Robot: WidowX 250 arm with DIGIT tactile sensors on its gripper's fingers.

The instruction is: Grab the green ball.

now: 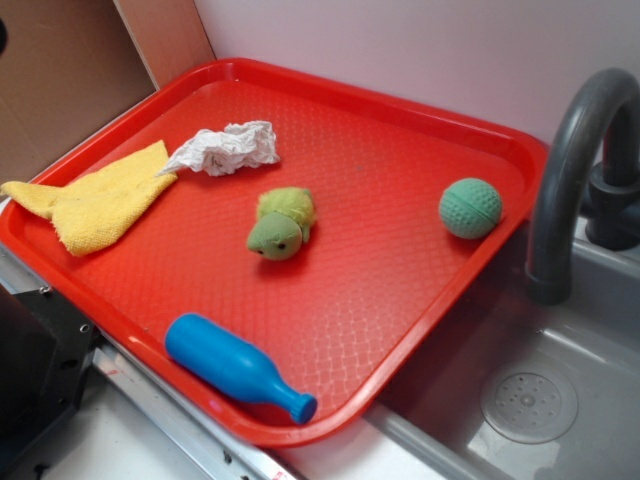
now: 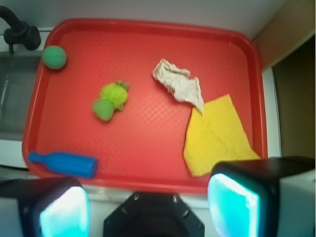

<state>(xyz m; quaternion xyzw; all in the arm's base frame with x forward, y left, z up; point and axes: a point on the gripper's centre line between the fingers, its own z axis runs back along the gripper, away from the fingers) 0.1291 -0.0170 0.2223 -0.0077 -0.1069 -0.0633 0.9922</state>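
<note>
The green ball (image 1: 470,208) is a small teal dimpled sphere. It sits on the red tray (image 1: 400,140) near its right edge, close to the faucet. In the wrist view the green ball (image 2: 54,57) lies in the tray's far left corner. My gripper (image 2: 148,205) is open and empty. Its two fingers stand wide apart over the tray's near edge, far from the ball. The gripper does not show in the exterior view.
On the tray (image 2: 143,29) lie a fuzzy yellow-green plush turtle (image 1: 282,224), a blue bottle-shaped toy (image 1: 238,366), a crumpled white paper (image 1: 228,147) and a yellow cloth (image 1: 100,203). A grey faucet (image 1: 575,170) and sink (image 1: 530,400) stand right of the tray.
</note>
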